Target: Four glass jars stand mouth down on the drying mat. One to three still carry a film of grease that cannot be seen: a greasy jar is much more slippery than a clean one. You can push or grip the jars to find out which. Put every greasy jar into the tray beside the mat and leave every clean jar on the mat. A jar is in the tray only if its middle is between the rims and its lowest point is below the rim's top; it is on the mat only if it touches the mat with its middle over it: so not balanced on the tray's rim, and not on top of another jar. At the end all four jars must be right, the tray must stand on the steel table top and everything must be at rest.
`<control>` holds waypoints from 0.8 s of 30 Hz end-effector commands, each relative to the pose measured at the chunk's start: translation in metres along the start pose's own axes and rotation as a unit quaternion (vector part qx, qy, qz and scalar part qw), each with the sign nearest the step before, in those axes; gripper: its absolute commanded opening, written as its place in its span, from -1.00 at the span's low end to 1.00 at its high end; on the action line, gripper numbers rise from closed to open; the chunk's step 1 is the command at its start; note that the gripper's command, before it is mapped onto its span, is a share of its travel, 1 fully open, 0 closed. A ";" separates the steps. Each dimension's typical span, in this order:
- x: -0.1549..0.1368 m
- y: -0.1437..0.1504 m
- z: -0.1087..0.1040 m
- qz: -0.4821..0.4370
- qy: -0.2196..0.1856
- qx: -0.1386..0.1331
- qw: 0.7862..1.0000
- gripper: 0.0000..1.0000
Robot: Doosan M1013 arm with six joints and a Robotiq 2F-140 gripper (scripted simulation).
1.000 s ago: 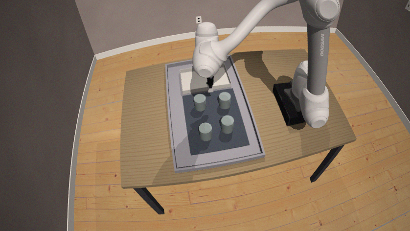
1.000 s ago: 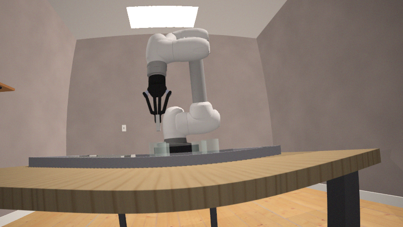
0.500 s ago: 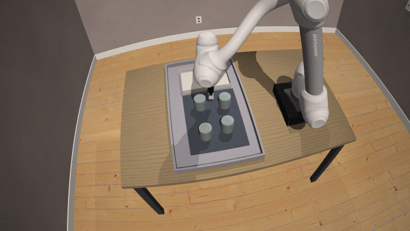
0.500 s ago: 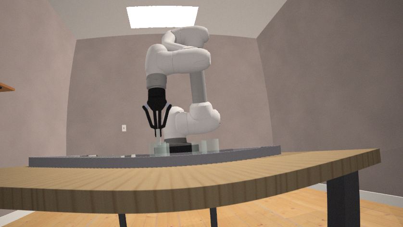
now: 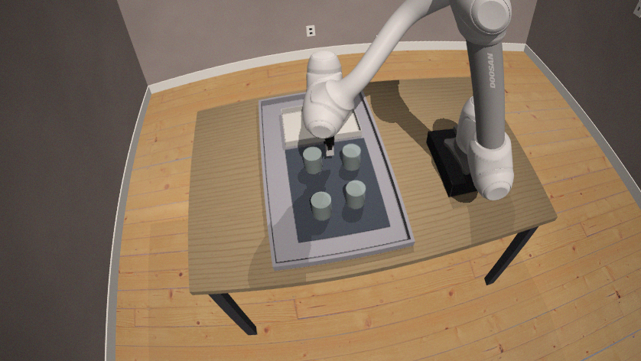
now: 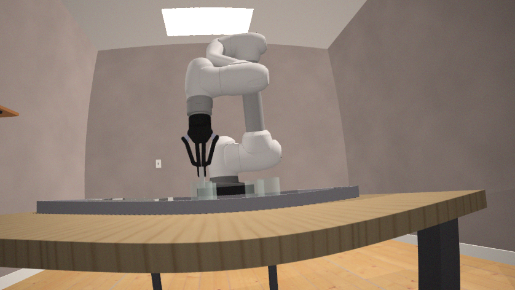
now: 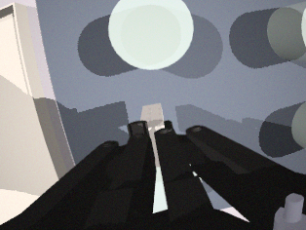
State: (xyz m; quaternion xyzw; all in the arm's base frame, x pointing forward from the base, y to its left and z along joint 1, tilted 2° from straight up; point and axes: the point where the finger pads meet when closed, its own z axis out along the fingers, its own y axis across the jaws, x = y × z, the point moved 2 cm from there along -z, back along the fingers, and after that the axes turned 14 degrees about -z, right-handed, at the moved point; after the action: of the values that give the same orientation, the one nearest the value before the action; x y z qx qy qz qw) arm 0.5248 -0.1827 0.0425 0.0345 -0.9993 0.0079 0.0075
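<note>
Four pale glass jars stand mouth down on the dark drying mat (image 5: 375,217) (image 7: 65,20): back left (image 5: 312,160), back right (image 5: 351,156), front left (image 5: 320,205) and front right (image 5: 355,193). My gripper (image 5: 330,151) (image 6: 201,176) (image 7: 154,119) is shut and empty. It hangs between the two back jars, with its tips about level with their tops and touching neither. In the wrist view one jar (image 7: 151,28) stands just ahead of the fingertips, and two more (image 7: 288,27) (image 7: 300,124) show at the right edge. The cream tray (image 5: 291,130) (image 7: 19,118) lies behind the mat, with nothing showing in the part the arm leaves in view.
Mat and tray lie on the grey steel table top (image 5: 278,215) (image 6: 107,207), which has a raised rim and rests on a wooden table (image 5: 224,201). The arm's black base (image 5: 448,167) stands to the right. The arm's wrist hangs over part of the tray.
</note>
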 end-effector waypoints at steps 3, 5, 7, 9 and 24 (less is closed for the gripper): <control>0.002 -0.002 0.002 -0.007 0.002 0.003 1.000 -1.00; 0.002 -0.002 0.002 -0.007 0.002 0.003 1.000 -1.00; 0.002 -0.002 0.002 -0.007 0.002 0.003 1.000 -1.00; 0.001 -0.003 0.002 -0.007 0.002 0.003 1.000 -1.00; 0.000 -0.003 0.002 -0.007 0.002 0.003 1.000 -1.00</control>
State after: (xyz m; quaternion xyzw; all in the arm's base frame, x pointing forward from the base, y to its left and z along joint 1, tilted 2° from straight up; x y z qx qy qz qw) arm 0.5244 -0.1827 0.0408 0.0346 -0.9993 0.0075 0.0088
